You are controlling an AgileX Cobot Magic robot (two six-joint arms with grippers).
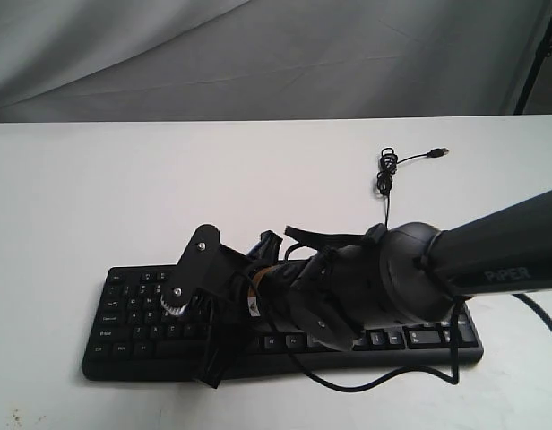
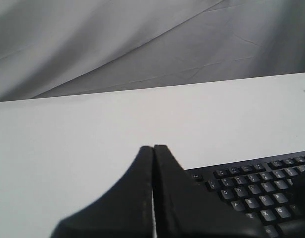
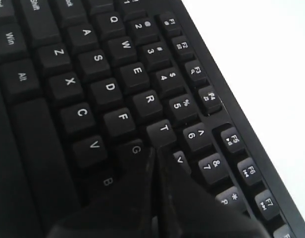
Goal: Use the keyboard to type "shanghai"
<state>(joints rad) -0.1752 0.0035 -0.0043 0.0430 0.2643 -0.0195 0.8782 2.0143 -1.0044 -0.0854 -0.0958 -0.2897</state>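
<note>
**Right pincer down on the letter rows, both pincers pressed closed**

Closest to the lens, the bulky dark right arm is seen stretched in from the right edge, low across the keyboard, with "PIPER" lettered on its sleeve. And now the sweep, from the left. The black keyboard is laid lengthwise along the near part of the white table, its left end with the white-lettered keys in plain sight, its middle hidden under the arm. Just right of that exposed block, the right gripper is pointed steeply down at the near rows. From the wrist camera its two fingers are seen squeezed flat together, no gap between them and nothing held. The tips are planted right beside G and just under T, and the key beneath them is covered. Whether a key is actually being pressed cannot be told. Further right, the number-pad end is glimpsed past the arm. Beyond it, a thin black USB cable is bundled loosely on the bare table, its plug lying out to the right.

The left gripper is picked up only by its own wrist camera. Its fingers are closed against each other and nothing is gripped. It is held well above table height, off the keyboard, well away from the Esc corner.
</note>
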